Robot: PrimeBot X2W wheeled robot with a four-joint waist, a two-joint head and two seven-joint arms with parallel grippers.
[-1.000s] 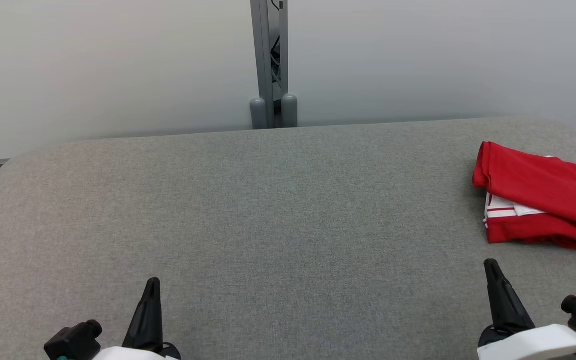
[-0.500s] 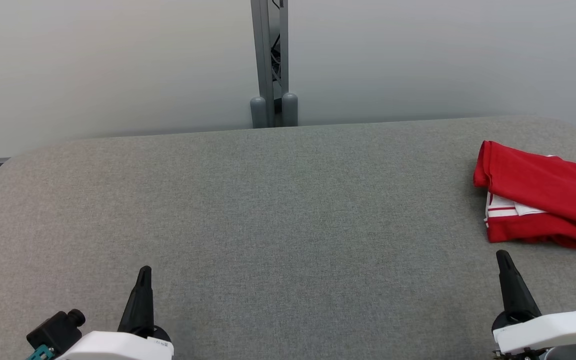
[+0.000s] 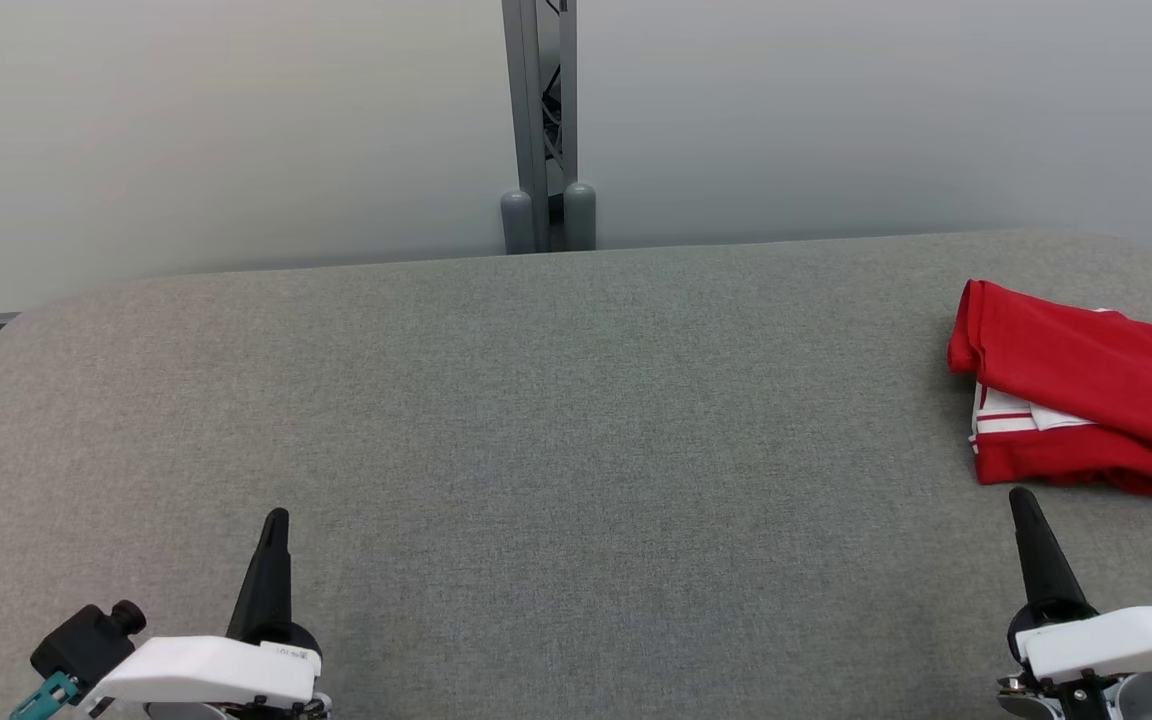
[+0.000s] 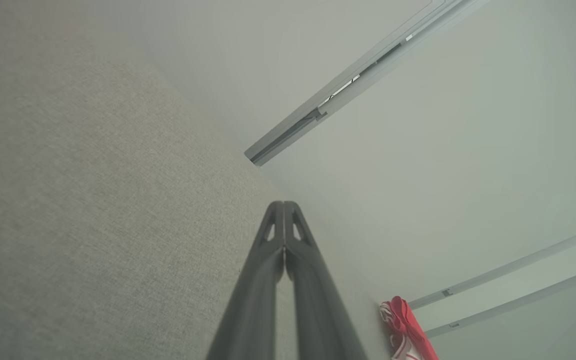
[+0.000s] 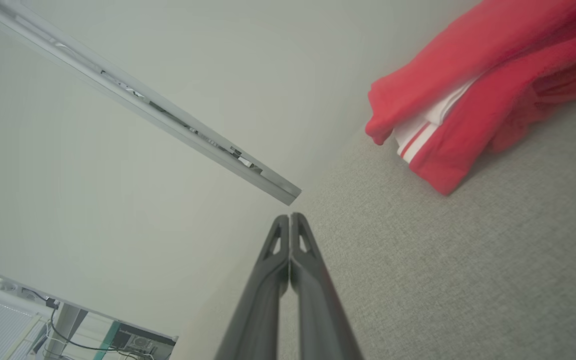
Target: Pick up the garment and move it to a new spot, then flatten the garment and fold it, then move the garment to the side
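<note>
Both sets clenched tight, nothing gripped. In the head view the left fingers (image 3: 268,585) sit low left and the right fingers (image 3: 1039,560) low right, tips aimed at the far edge of the desk (image 3: 536,420). Each is over bare grey fabric, well apart from the other. Red garment (image 3: 1086,400) with white striped trim lies folded over in a loose bundle at the desk's right end, near the far corner; its right part runs off the head frame. Right tips stop just short of its near hem, not touching as far as I can tell from this angle. Right wrist view: garment up and right of the shut tips, strip of grey fabric between. Left wrist view: garment is a small red sliver by the bottom edge, too small for detail. Grey post (image 3: 536,120) stands behind the desk's far edge, mid-frame, between pale wall panels (image 3: 236,130).
</note>
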